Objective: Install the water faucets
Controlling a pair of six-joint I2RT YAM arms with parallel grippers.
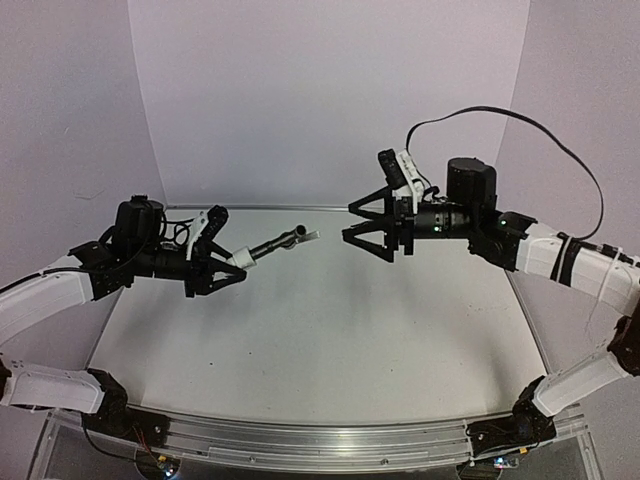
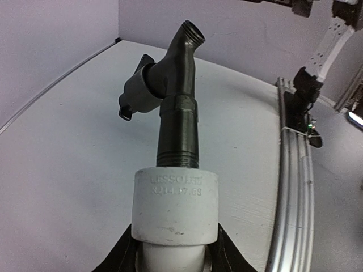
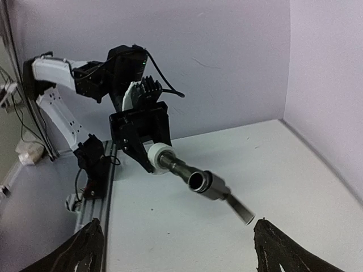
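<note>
Above table, left hand pinching faucet fitting, lettering wrist-view only, right hand spread.

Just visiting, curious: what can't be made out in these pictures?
- Left wrist view: lettering on the white fitting too blurred to read.
- Right wrist view: right gripper cut off by the bottom edge, only fingertips show.
- Top view: lever handle of the faucet too small to make out.

Matt dark metal faucet, white plastic fitting
</note>
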